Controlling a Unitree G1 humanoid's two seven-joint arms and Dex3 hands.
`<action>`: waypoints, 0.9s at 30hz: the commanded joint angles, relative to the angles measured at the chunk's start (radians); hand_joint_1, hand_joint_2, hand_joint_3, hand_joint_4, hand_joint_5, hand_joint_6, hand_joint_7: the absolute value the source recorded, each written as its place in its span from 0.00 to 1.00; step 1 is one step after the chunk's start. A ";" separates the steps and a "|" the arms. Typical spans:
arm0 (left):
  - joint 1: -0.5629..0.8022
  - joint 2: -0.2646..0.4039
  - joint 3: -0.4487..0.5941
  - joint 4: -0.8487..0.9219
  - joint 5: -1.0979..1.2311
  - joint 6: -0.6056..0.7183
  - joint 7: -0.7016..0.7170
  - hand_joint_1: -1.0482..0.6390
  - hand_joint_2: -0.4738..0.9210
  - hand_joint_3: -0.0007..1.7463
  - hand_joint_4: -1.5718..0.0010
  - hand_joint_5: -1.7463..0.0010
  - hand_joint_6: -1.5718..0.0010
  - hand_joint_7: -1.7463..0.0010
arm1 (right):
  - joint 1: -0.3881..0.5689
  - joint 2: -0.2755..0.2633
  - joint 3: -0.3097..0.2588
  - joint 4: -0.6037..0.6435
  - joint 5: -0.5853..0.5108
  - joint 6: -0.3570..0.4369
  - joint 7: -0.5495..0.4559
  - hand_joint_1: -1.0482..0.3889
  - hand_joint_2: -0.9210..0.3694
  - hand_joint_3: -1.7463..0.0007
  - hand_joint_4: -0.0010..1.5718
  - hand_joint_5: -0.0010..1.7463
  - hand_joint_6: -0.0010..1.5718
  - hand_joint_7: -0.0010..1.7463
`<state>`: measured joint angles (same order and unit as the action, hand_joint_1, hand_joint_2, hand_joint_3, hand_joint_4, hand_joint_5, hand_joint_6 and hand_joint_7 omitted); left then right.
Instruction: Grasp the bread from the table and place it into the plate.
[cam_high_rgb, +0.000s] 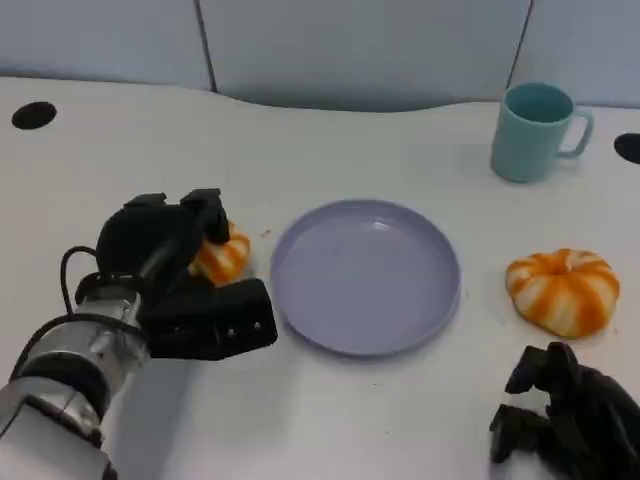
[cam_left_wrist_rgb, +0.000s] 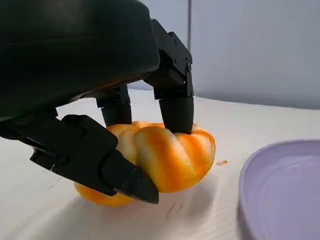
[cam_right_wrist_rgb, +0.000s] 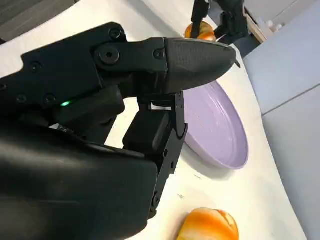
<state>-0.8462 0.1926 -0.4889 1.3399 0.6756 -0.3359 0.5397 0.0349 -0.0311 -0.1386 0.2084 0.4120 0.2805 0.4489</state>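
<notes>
An orange-and-white striped bread (cam_high_rgb: 225, 256) (cam_left_wrist_rgb: 165, 157) lies on the white table just left of the lilac plate (cam_high_rgb: 365, 275) (cam_left_wrist_rgb: 285, 190). My left hand (cam_high_rgb: 175, 270) is over it: the fingertips (cam_left_wrist_rgb: 177, 117) press on its top and the thumb (cam_left_wrist_rgb: 100, 162) lies against its near side, so the hand grips it while it rests on the table. A second striped bread (cam_high_rgb: 562, 290) (cam_right_wrist_rgb: 207, 227) sits right of the plate. My right hand (cam_high_rgb: 565, 415) rests near the table's front right, holding nothing, fingers (cam_right_wrist_rgb: 195, 55) apart. The plate (cam_right_wrist_rgb: 220, 130) has nothing in it.
A light teal mug (cam_high_rgb: 535, 130) stands at the back right, behind the second bread. Two dark round holes (cam_high_rgb: 34, 115) mark the table's far left and far right edges. A grey wall panel runs behind the table.
</notes>
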 joint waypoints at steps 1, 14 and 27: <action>-0.058 0.008 0.038 -0.023 -0.034 -0.048 0.004 0.55 0.94 0.25 0.52 0.00 0.64 0.00 | -0.006 0.002 -0.003 0.039 -0.002 0.002 -0.009 0.41 0.00 0.76 0.79 0.67 0.72 0.63; -0.110 -0.027 0.024 -0.048 -0.020 -0.191 0.056 0.59 0.65 0.59 0.47 0.00 0.59 0.00 | -0.028 0.013 -0.001 0.067 -0.003 -0.001 -0.012 0.41 0.00 0.76 0.81 0.66 0.73 0.63; -0.141 -0.072 0.002 -0.044 -0.040 -0.392 -0.248 0.54 0.63 0.78 0.41 0.00 0.50 0.00 | -0.020 0.015 0.001 0.058 0.001 0.006 -0.007 0.41 0.00 0.76 0.80 0.66 0.74 0.61</action>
<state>-0.9615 0.1476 -0.4658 1.2970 0.6354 -0.6668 0.3918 -0.0085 -0.0102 -0.1373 0.2564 0.4121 0.2646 0.4494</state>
